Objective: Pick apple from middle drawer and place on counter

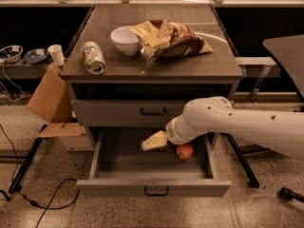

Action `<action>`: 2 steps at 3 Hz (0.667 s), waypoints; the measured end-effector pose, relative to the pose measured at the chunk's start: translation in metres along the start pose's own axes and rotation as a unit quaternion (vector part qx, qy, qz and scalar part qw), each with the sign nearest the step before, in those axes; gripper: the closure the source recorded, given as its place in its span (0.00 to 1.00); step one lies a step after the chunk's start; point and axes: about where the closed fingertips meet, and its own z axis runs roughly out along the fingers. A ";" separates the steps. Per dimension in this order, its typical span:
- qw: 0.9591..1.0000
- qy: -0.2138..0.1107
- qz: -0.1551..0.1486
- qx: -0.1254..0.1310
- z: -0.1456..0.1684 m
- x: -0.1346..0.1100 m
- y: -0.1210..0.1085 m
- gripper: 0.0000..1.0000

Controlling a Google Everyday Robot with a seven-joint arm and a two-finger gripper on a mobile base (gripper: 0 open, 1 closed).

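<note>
The middle drawer (pixel 152 186) is pulled open at the bottom of the cabinet. The small red-orange apple (pixel 185 151) lies inside it at the right, near the back. My gripper (pixel 153 141) reaches into the drawer from the right on a white arm; its cream-coloured end sits just left of the apple and a little above the drawer floor, not around the apple. The counter (pixel 190 65) is the dark wood-grain top above.
On the counter stand a white bowl (pixel 126 39), a crumpled chip bag (pixel 168 39) and a can lying on its side (pixel 93 58). A closed drawer front (pixel 153 112) sits above the open one. A cardboard box (pixel 50 103) leans at the left; cables run on the floor.
</note>
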 end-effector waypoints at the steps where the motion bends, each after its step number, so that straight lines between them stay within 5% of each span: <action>1: 1.000 0.003 0.030 -0.004 0.034 -0.007 -0.009 0.00; 2: 0.998 0.011 0.063 -0.006 0.063 -0.007 -0.024 0.00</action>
